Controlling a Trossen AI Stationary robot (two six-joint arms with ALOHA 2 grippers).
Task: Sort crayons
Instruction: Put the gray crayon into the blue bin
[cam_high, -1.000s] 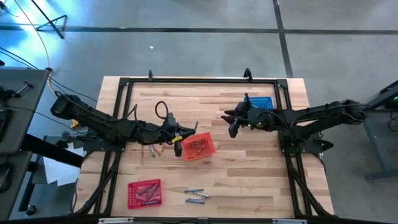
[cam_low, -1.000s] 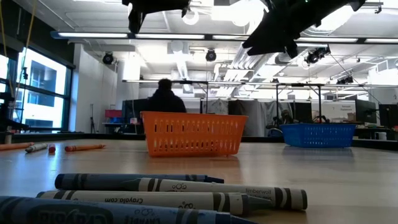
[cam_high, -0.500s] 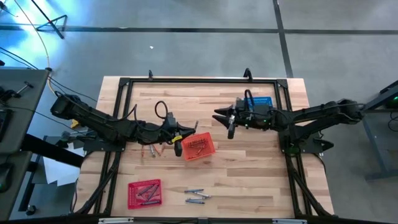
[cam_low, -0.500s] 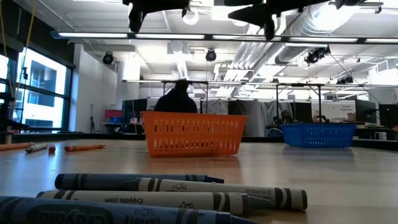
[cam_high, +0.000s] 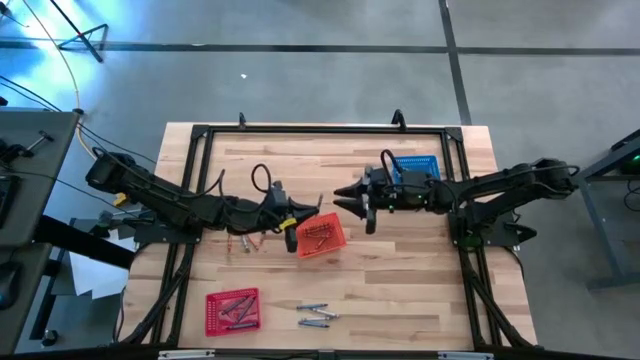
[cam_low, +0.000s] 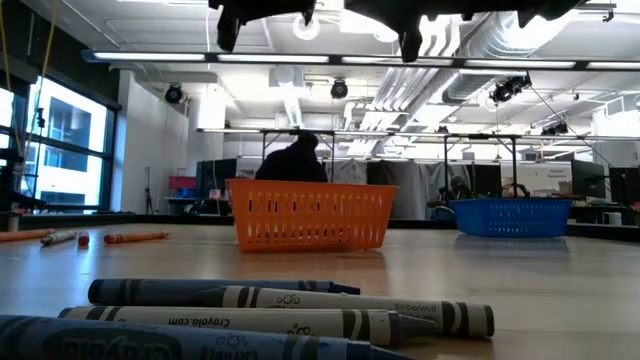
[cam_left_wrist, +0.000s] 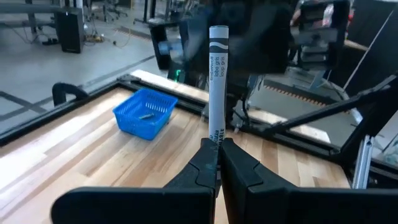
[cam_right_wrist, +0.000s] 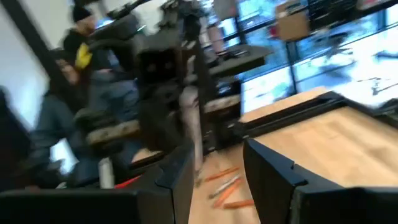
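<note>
My left gripper (cam_high: 305, 212) hangs above the orange mesh basket (cam_high: 320, 237), shut on a grey crayon (cam_left_wrist: 217, 81). My right gripper (cam_high: 352, 203) stands open and level a short way toward the table's right, facing that crayon (cam_right_wrist: 189, 118) with nothing between its fingers. A blue basket (cam_high: 415, 166) with one crayon in it stands far right. The red basket (cam_high: 232, 310), near left, holds several crayons. Loose orange crayons (cam_high: 245, 243) lie left of the orange basket, and bluish-grey ones (cam_high: 315, 316) lie by the near edge. My left gripper pinches the grey crayon at its lower end (cam_left_wrist: 215, 138) between its two fingertips. The fingers come about level from the table's left and lie across the crayon. It sticks up out of the fingertips, clear of the orange basket and the table.
The black frame rail (cam_high: 320, 130) runs round the tabletop. Bare wood shows between the orange basket and the near-edge crayons. In the low view, blue-grey crayons (cam_low: 290, 310) lie close to the camera, and a person (cam_low: 295, 160) moves in the room behind.
My right gripper has moved toward the table's left, nearing the crayon in my left gripper, and has tipped up from pointing downward to level. It has stayed open. My left gripper keeps the crayon in place.
</note>
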